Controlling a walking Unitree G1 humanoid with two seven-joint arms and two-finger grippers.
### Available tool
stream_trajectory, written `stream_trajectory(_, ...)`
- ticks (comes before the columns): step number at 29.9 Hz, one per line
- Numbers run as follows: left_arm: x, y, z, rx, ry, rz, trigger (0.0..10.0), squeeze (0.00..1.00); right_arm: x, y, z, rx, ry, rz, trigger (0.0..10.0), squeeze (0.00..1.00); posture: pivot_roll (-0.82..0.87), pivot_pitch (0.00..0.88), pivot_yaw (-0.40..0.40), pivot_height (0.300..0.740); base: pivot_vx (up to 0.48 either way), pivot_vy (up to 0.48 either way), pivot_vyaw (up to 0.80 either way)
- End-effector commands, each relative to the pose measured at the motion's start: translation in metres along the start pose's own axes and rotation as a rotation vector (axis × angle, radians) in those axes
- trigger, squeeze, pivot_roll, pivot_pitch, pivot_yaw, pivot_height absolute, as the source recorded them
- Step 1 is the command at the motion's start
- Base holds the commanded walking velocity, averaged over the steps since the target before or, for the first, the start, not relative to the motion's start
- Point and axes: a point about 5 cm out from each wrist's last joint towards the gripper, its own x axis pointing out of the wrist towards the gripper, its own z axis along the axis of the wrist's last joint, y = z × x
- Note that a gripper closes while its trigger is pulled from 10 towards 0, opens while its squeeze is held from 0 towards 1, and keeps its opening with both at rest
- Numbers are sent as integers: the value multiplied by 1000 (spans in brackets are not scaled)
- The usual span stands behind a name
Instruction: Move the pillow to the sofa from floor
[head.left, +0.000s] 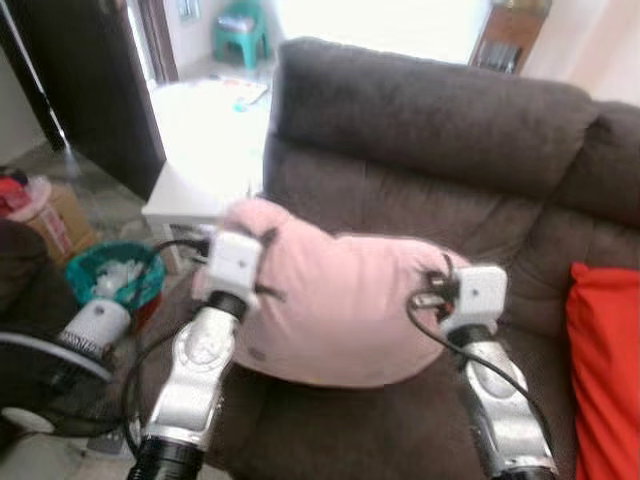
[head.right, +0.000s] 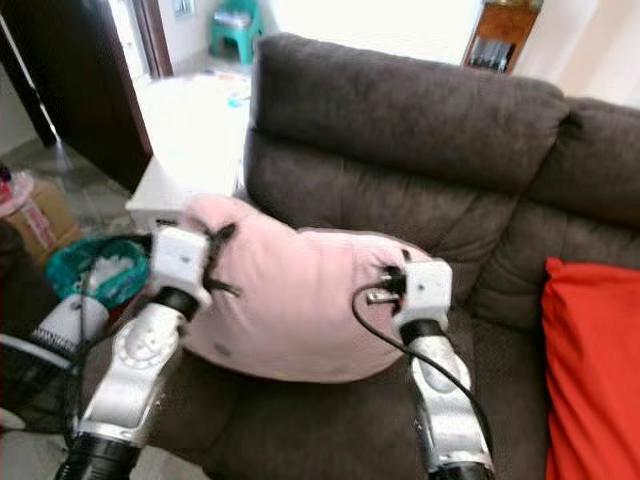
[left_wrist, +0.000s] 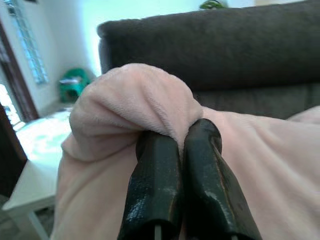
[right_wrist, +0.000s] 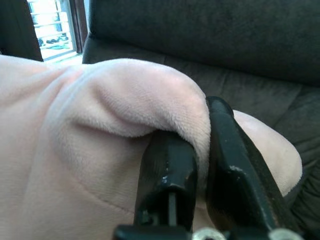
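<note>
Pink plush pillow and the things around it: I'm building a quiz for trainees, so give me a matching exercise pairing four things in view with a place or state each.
Things:
1. pink plush pillow
2. dark brown fabric sofa
3. red cushion
4. teal plastic basket

Places or states:
A. on the floor left of the sofa
B. pinched at both ends, held over the seat
C. lying at the seat's right end
D. under and behind the pillow

Pairs: 1-B, 2-D, 3-C, 4-A
</note>
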Motion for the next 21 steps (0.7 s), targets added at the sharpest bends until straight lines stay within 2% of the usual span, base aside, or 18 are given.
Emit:
stream_trajectory(1,4,-12,7,-38,-12,-85,10000,0,14,4,23,-38,-78,26,10000,0,154,0,-98,740,0,0,0)
stream_trajectory(4,3,-18,4,-71,35,-195,10000,0,22,-3,31,-65,-88,20,10000,0,161,0,-102,740,0,0,0)
stream_trajectory(7,3,-20,3,-69,41,-220,10000,0,23,-4,31,-75,-86,16,10000,0,162,0,-103,740,0,0,0)
stream_trajectory(9,1,-26,4,-93,58,-295,10000,0,29,-11,34,-101,-75,-17,10000,0,162,0,-104,740,0,0,0)
stream_trajectory(13,-1,-33,6,-117,73,-368,10000,0,32,-13,36,-124,-74,-25,10000,0,164,0,-105,740,0,0,0)
stream_trajectory(16,-4,-40,10,-169,87,-440,10000,0,35,-11,33,-160,-49,9,10000,0,165,0,-108,740,0,0,0)
stream_trajectory(18,-4,-41,10,-177,89,-450,10000,0,35,-10,33,-163,-45,16,10000,0,165,0,-108,740,0,0,0)
stream_trajectory(21,-11,-48,12,-225,120,-543,10000,0,35,-9,22,-237,22,45,10000,0,167,0,-111,740,0,0,0)
